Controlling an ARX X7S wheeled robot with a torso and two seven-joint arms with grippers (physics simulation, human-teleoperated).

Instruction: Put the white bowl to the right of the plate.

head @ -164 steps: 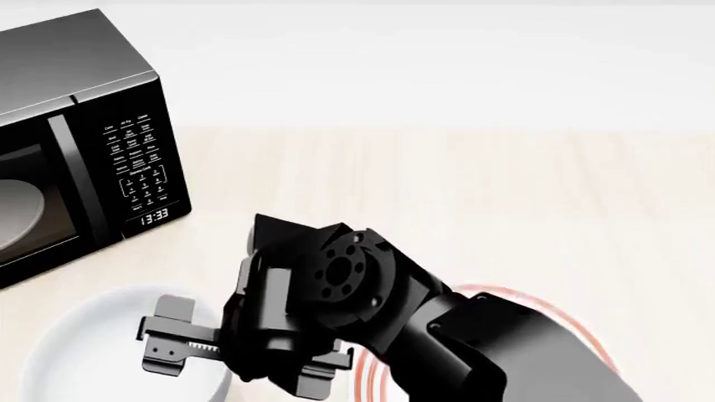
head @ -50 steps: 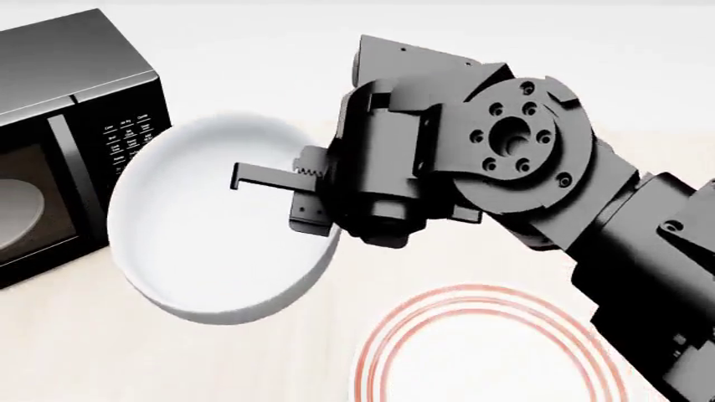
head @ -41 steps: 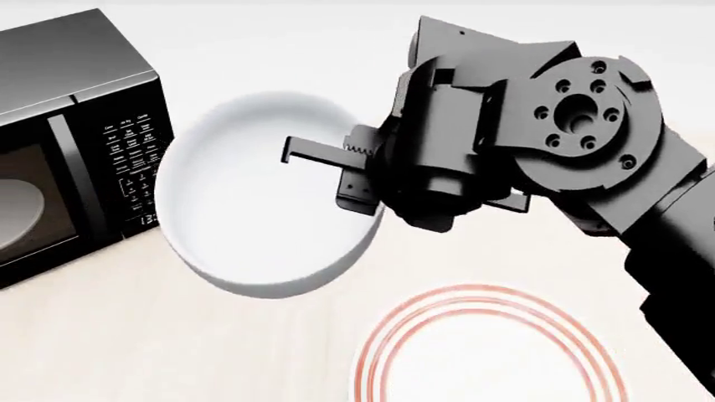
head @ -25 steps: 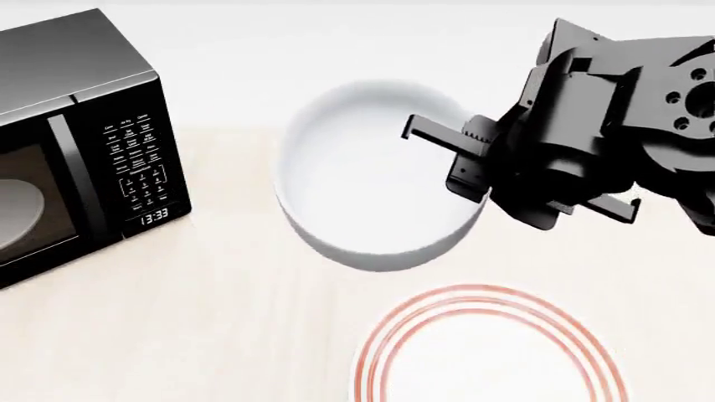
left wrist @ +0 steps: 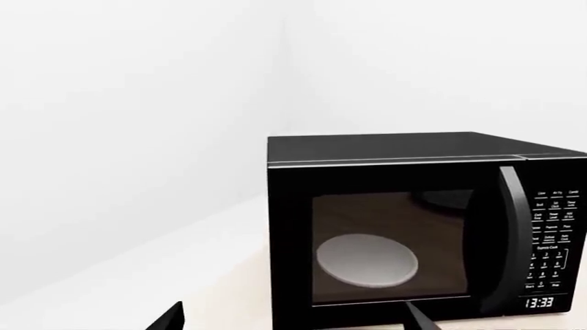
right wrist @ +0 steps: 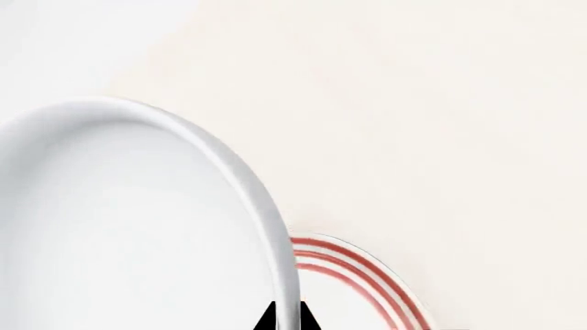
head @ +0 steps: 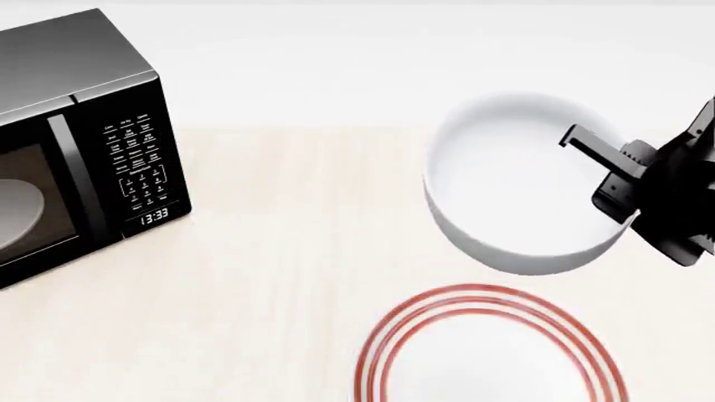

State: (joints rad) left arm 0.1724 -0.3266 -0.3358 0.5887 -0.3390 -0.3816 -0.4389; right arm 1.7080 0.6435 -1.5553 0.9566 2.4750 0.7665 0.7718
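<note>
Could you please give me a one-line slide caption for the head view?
Right gripper carries the white bowl above the wooden counter, beyond the plate; microwave at left.

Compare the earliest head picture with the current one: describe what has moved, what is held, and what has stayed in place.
The right gripper, shut on the rim of the white bowl, has lifted the bowl from the table's near left, beside the plate, and carried it rightward, above and beyond the plate, still airborne. The plate, the microwave and the table have not moved.

White bowl (head: 508, 188) tilted, lifted above table; red-ringed plate (head: 491, 352) flat below.
</note>
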